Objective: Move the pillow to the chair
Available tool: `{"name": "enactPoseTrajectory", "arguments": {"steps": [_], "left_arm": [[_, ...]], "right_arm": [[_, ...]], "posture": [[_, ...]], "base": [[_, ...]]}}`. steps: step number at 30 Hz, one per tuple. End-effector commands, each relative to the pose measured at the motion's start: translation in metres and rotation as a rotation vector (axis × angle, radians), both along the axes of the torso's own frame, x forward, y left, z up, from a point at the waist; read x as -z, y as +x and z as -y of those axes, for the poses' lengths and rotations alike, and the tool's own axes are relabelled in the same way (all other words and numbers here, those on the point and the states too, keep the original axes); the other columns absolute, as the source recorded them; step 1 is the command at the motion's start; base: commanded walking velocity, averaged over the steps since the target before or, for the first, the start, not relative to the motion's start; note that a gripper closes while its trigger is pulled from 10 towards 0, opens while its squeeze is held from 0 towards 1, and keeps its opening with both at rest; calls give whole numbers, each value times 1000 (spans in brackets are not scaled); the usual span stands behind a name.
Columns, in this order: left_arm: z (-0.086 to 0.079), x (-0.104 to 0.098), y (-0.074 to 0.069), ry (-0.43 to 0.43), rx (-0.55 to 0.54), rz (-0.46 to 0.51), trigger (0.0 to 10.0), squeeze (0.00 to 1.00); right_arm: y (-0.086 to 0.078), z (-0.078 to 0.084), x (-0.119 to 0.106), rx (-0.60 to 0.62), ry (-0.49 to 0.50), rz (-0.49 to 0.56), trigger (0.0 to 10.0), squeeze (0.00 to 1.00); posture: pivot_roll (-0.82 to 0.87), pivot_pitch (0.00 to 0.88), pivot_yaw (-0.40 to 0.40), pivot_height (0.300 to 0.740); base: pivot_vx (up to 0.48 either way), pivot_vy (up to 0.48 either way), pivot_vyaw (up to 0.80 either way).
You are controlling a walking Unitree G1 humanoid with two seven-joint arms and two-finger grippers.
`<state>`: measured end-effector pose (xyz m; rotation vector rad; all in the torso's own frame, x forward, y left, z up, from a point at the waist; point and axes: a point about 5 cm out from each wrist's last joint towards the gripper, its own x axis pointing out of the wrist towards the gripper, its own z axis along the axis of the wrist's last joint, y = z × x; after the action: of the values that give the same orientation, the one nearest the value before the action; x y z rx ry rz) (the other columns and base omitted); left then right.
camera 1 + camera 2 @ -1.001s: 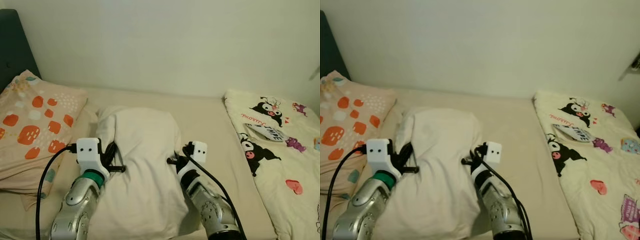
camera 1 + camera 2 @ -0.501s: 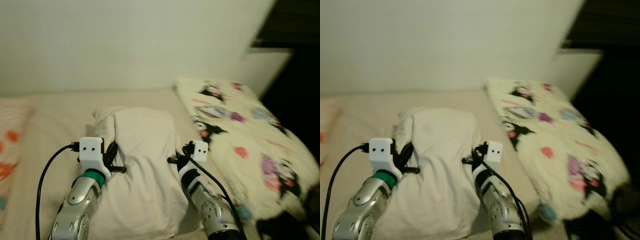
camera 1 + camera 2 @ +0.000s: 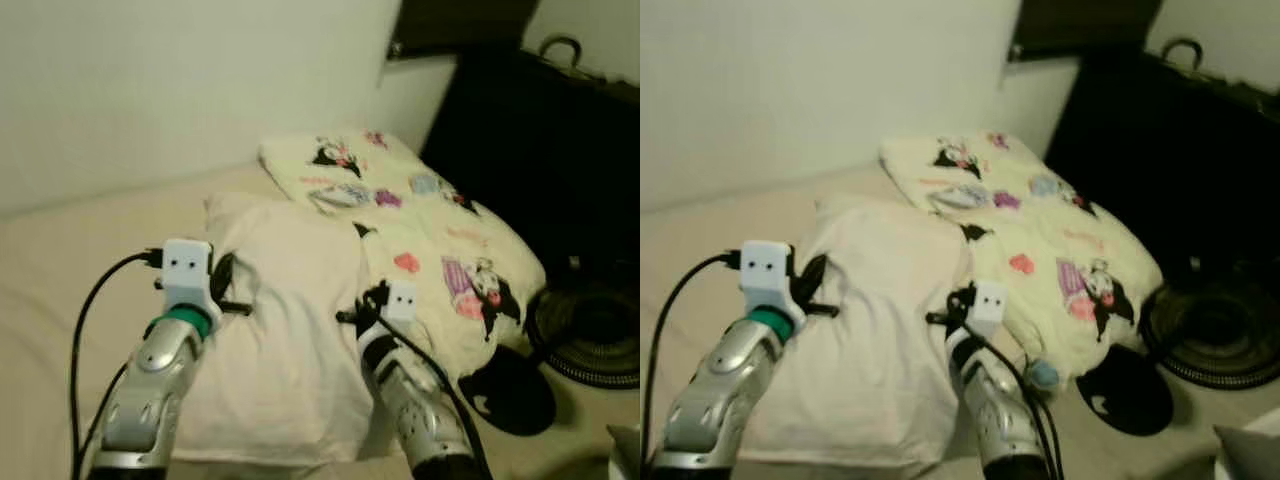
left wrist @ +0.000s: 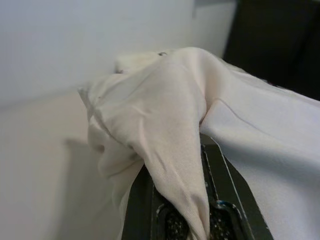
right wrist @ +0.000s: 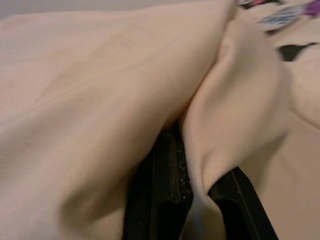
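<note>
Two end effectors grip one cream pillow [image 3: 285,330] from opposite sides, holding it out in front of the robot above the bed [image 3: 60,250]. The left end effector [image 3: 228,290] is pressed into the pillow's left edge, and its wrist view shows a bunched fold of the fabric pinched between the two black fingers [image 4: 227,187], which are nearly closed on the cloth. The right end effector [image 3: 358,312] is at the pillow's right edge; its wrist view likewise shows a thick fold of fabric drawn down between its black fingers [image 5: 167,185], clamped tight.

The pillow spans the gap between both silver arms, its far end bulging upward near a cartoon-printed quilt [image 3: 420,215]. That quilt lies along the right part of the bed, draping over the bed's edge toward the floor. To the right of the bed, a dark piece of furniture [image 3: 540,140] stands against the wall, too dim to identify. On the floor near it sits a round black object [image 3: 590,335] with ribbed rings, and a flat dark shape [image 3: 510,390] lies beside the quilt's hanging corner. A black cable [image 3: 85,340] loops from the left wrist.
</note>
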<state>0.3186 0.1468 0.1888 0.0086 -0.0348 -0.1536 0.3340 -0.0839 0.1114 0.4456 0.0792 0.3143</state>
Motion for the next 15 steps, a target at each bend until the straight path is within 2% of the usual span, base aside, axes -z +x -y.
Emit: {"name": "enactPoseTrajectory", "arguments": {"steps": [1,2,4,8,11,12,15], "left_arm": [[6,-12,0,22,29,45,10000,0],[5,-18,1,53,33,47,10000,0],[3,-23,2,83,38,50,10000,0],[-3,-29,3,80,28,55,10000,0],[-9,-17,3,16,-5,42,10000,0],[-11,-9,3,-2,-24,36,10000,0],[-11,-2,3,-37,-35,30,10000,0]], "right_arm": [[3,-15,-16,-21,30,70,10000,0],[4,-15,-17,-12,23,82,10000,0],[5,-15,-18,-4,14,94,10000,0],[7,-12,-21,11,2,112,10000,0],[6,-11,-21,16,0,114,10000,0],[6,-11,-19,18,-2,108,10000,0],[5,-11,-16,21,0,97,10000,0]], "posture": [[194,0,62,740],[241,0,91,740],[252,0,95,740],[226,0,91,740],[187,0,75,740],[172,8,45,740],[165,12,46,740]], "base": [[0,0,-800],[0,0,-800],[0,0,-800],[0,0,-800],[0,0,-800],[0,0,-800],[0,0,-800]]}}
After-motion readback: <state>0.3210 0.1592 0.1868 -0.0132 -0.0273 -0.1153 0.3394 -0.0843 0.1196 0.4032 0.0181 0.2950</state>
